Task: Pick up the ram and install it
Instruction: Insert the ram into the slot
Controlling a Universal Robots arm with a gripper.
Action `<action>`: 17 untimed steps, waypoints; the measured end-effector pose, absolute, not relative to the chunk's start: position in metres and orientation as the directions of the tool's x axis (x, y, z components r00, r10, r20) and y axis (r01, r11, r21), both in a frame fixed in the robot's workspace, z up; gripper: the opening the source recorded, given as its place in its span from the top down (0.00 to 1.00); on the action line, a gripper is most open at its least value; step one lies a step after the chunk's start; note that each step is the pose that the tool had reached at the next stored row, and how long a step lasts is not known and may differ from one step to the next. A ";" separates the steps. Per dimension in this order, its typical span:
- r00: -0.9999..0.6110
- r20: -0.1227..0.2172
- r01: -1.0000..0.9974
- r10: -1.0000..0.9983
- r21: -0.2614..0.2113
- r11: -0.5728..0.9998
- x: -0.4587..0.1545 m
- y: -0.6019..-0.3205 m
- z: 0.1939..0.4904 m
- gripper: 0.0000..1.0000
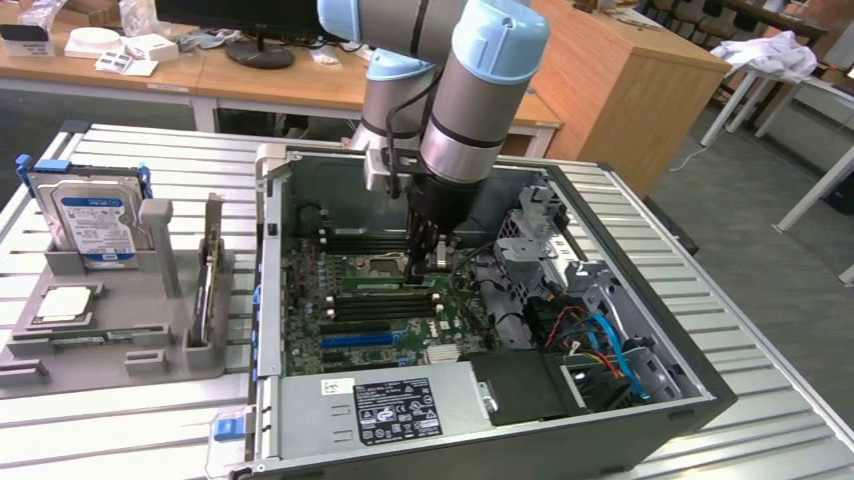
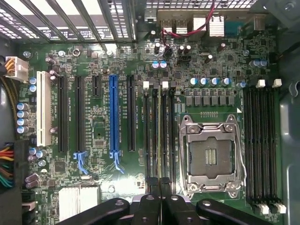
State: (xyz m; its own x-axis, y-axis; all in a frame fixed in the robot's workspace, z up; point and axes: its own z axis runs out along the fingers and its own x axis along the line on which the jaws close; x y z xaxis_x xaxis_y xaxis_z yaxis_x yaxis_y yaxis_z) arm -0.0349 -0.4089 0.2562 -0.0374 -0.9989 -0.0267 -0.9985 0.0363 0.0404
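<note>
Right under your gripper (image 2: 160,183), fingers pressed together, the ram (image 2: 161,136) seems to sit in its memory slot (image 2: 164,86); seating calls for straight, even pressure.

Exterior view: I log bright, even overhead room light; pale sheen on the slatted metal table (image 1: 120,165); the interior of the computer case (image 1: 587,445) sits in shade, darkest under the robot arm (image 1: 467,120). Wrist view: motherboard (image 2: 103,136) evenly lit; ventilation grille (image 2: 61,18) blown out white; CPU socket frame (image 2: 211,131) glints; gripper (image 2: 159,182) near-black, detail lost.
</note>
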 end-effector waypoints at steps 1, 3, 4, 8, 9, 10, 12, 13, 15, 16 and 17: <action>-0.037 -0.027 -0.999 -0.999 0.040 0.036 -0.035 -0.409 0.255 0.88; -0.037 -0.027 -0.999 -0.999 0.040 0.036 -0.035 -0.409 0.254 0.88; -0.037 -0.027 -0.999 -0.999 0.040 0.036 -0.035 -0.409 0.254 0.88; -0.037 -0.027 -0.999 -0.999 0.040 0.035 -0.035 -0.409 0.253 0.88; -0.025 -0.027 -0.999 -0.999 0.040 0.024 -0.035 -0.409 0.253 0.88; -0.012 -0.027 -0.999 -1.000 0.040 0.011 -0.035 -0.409 0.253 0.88; -0.012 -0.027 -0.999 -1.000 0.040 0.011 -0.035 -0.409 0.253 0.88; -0.012 -0.027 -0.999 -1.000 0.040 0.011 -0.035 -0.409 0.253 0.88; -0.012 -0.027 -0.999 -1.000 0.040 0.011 -0.035 -0.410 0.253 0.88; -0.012 -0.027 -0.999 -1.000 0.040 0.011 -0.035 -0.410 0.253 0.88; -0.012 -0.027 -0.999 -1.000 0.040 0.011 -0.035 -0.410 0.253 0.88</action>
State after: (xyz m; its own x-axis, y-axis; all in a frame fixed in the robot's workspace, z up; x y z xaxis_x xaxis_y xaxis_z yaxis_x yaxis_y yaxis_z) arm -0.0354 -0.4103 0.2530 -0.0120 -0.9996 -0.0267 -0.9991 0.0110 0.0400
